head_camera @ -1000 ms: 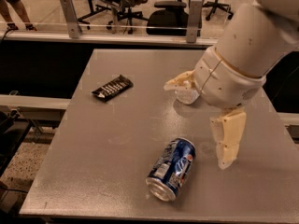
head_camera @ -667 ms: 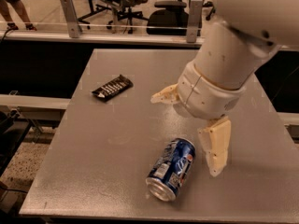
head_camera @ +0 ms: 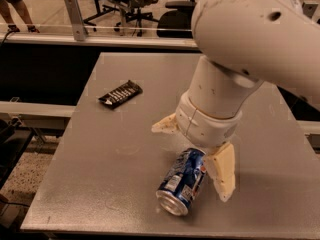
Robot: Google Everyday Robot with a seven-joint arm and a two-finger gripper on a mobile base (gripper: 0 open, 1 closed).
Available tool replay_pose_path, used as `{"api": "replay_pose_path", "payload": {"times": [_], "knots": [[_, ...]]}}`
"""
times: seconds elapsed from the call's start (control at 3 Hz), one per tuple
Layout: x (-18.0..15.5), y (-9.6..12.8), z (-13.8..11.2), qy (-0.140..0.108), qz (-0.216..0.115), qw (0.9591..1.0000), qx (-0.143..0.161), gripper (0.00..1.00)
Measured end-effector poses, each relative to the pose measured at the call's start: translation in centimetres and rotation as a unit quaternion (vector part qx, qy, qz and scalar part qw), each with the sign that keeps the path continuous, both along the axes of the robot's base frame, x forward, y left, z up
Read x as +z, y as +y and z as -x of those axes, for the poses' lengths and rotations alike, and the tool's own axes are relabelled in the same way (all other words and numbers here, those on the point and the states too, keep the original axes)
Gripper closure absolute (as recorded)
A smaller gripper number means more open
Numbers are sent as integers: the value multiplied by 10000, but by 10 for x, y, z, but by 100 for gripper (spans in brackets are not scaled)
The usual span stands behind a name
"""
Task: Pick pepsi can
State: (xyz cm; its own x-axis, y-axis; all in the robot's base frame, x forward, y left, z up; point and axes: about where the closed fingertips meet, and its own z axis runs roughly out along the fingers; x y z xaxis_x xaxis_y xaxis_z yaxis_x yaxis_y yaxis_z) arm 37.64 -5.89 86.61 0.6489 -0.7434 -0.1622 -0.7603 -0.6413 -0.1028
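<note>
Camera view: the pepsi can (head_camera: 181,183) lies on its side on the surface (head_camera: 100,174). The hand (head_camera: 191,162) hangs over the can's far end, fingers spread wide, one just right of it.

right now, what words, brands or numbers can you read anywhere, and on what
can: blue label with white patches, lettering too blurred to read
wrapper: pale marks, unreadable
gripper, open over the can's far end: no text
so no text here can be quoted
</note>
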Motion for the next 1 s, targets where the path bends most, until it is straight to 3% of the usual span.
{"api": "replay_pose_path", "payload": {"times": [0.33,1.0], "knots": [[-11,2,3,5,111,9998,167,0],[-20,-1,5,-69,274,9992,276,42]]}}
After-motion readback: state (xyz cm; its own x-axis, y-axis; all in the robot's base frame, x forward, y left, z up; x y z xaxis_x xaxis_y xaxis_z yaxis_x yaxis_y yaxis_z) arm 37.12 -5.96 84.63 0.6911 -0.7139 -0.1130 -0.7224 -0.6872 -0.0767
